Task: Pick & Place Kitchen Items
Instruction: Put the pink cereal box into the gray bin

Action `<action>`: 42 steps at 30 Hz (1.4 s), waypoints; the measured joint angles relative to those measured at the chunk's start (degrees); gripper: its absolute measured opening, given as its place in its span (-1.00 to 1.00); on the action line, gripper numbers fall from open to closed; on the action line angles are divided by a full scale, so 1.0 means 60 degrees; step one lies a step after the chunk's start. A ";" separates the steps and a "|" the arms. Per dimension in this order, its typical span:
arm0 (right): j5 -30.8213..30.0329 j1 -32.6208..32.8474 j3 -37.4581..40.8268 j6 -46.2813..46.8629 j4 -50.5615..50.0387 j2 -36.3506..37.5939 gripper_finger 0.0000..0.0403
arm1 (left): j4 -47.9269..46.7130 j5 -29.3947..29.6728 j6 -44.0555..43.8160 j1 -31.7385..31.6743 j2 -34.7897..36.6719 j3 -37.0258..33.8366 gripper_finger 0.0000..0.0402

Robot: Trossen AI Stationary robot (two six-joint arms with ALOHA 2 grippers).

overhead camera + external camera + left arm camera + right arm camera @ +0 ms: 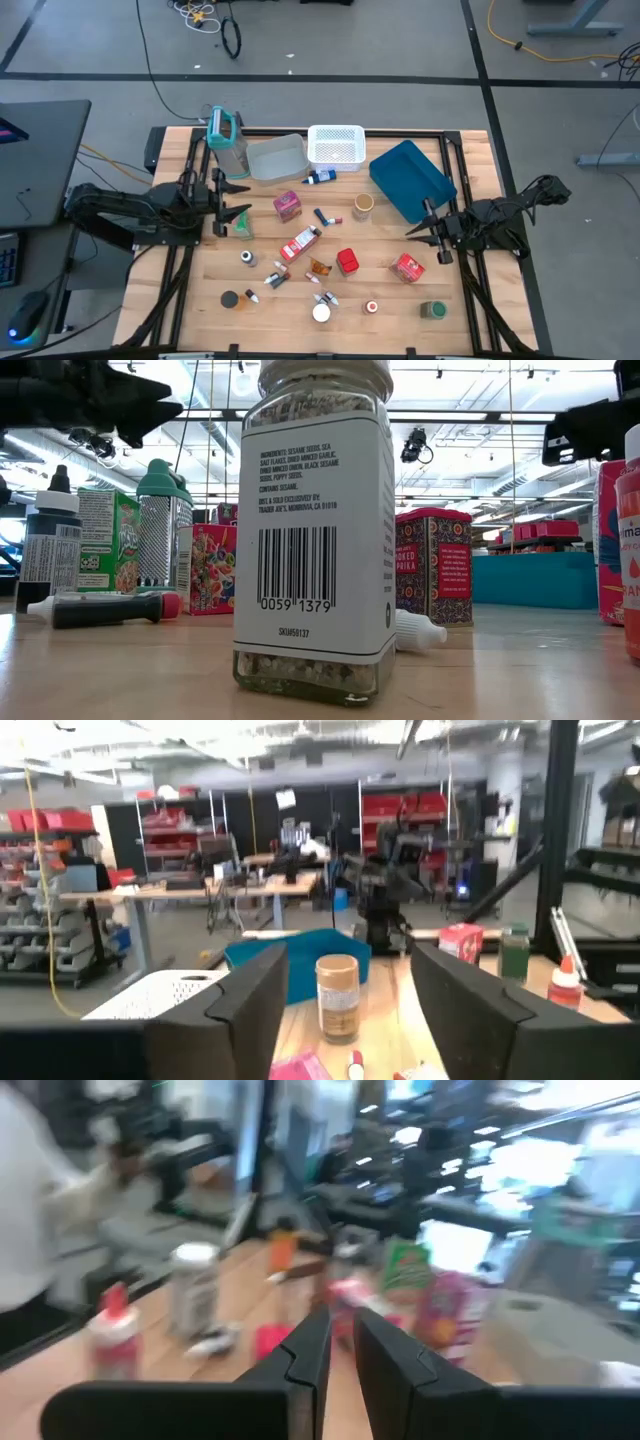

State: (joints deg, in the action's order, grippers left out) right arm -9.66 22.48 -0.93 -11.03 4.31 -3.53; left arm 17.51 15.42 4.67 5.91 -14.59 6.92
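Left gripper [240, 203] sits over the table's [470, 300] left edge, mid-depth. Fingers spread wide in the left wrist view, nothing between them. A green carton [243, 228] stands just beside its tips on the near side.

Right gripper [428, 234] is over the right edge, just near of the blue tray [412, 178]. Fingers [310, 1345] nearly together with a thin gap, nothing held.

Far edge, left to right: a grater [226, 140] with teal handle, clear bin [275, 158], white basket [335, 145], then the tray tilted toward the right edge.

Items, all loose on the table:
- blue-capped bottle [321, 177] just near of the basket
- pink carton [287, 205] left of centre
- tan jar [363, 205] beside the tray's left corner; same jar [337, 997] shows between the left fingers, well beyond them
- small tube [325, 217] between pink carton and jar
- red carton [300, 243] lying flat at centre
- red can [347, 262] right of it
- bigger red carton [407, 268] toward the right edge, near the right gripper
- green-lid jar [432, 310] at the near right corner
- white-lid jar [321, 313] at the near edge, centre; it fills the low view as a spice jar [315, 530] standing upright
- small red-ringed lid [371, 307] just right of it
- black-lid jar [230, 299] near edge, left
- small bottles and tubes scattered between black-lid jar and red carton, too small to tell apart
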 joint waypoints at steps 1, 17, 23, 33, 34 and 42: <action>-0.0358 -0.0003 0.0000 -0.0006 0.0233 0.0000 -0.71 | 0.0000 0.0002 -0.0001 0.0000 -0.0394 0.0198 0.18; -0.1491 -0.0007 0.0000 -0.0755 0.2999 0.0004 -0.71 | -0.2925 0.1519 -0.0756 0.0000 -0.6739 0.4068 0.23; -0.1494 -0.0007 0.0000 -0.2166 0.4140 0.0004 -0.71 | -0.4056 0.2515 -0.3548 -0.0162 -0.8091 0.4812 0.23; -0.1488 -0.0007 0.0000 -0.2065 0.4233 0.0000 -0.71 | -0.4769 0.2715 -0.5518 -0.0266 -0.9243 0.4848 -0.05; -0.1491 -0.0005 0.0000 -0.2065 0.4236 0.0002 -0.71 | -0.4745 0.2840 -0.5528 -0.0298 -0.9293 0.4851 -0.07; -0.1491 -0.0007 0.0000 -0.2063 0.4254 0.0000 -0.71 | -0.4806 0.2749 -0.5134 -0.0563 -0.9168 0.4841 -0.23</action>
State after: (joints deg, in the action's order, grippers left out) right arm -18.61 22.44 -0.93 -23.41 29.84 -3.53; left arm -11.33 31.92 -26.13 2.53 -69.60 35.97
